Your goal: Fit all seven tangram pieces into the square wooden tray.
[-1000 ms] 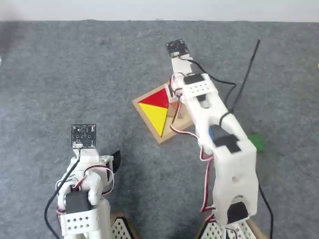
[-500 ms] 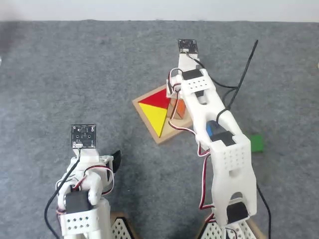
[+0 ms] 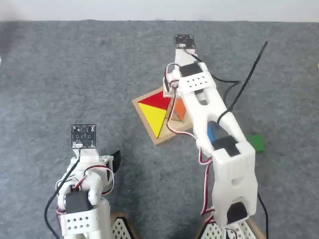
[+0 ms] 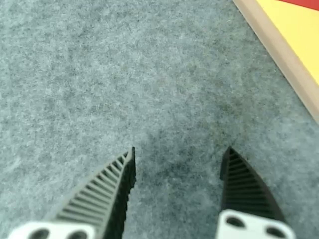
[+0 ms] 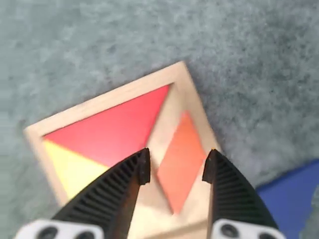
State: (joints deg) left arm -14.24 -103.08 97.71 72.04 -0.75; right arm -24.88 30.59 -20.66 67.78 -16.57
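The square wooden tray (image 3: 164, 138) lies mid-table and holds a red triangle (image 3: 155, 99), a yellow triangle (image 3: 154, 118) and an orange piece (image 3: 178, 108). In the right wrist view my right gripper (image 5: 176, 167) hangs open just above the orange piece (image 5: 182, 159), which lies flat in the tray (image 5: 99, 97) beside the red triangle (image 5: 112, 132). A blue piece (image 3: 210, 133) lies on the mat, mostly under the right arm (image 3: 199, 94). A green piece (image 3: 256, 143) rests further right. My left gripper (image 4: 180, 157) is open over bare mat, short of the tray's edge (image 4: 279, 50).
Grey felt mat (image 3: 75, 74) covers the whole table. The left arm (image 3: 82, 194) sits at the near left, well apart from the tray. A black cable (image 3: 249, 69) trails from the right arm toward the far right. The blue piece (image 5: 294, 189) is close to the tray.
The right arm has shifted over the tray's far side and more of the orange piece now shows in the tray. The left arm has not moved.
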